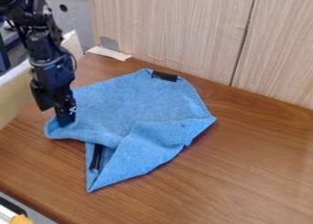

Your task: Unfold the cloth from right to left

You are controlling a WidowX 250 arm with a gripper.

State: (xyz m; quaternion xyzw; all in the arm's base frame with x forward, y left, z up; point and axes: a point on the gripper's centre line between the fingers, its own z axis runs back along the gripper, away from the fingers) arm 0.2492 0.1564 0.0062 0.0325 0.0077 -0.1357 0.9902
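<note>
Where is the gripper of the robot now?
The gripper is at the left of the camera view, down at the blue cloth's left corner.

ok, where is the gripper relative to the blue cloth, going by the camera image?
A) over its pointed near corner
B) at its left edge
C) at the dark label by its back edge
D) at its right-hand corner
B: the gripper is down at the left edge of the cloth, away from the dark label and the pointed near corner.
</note>
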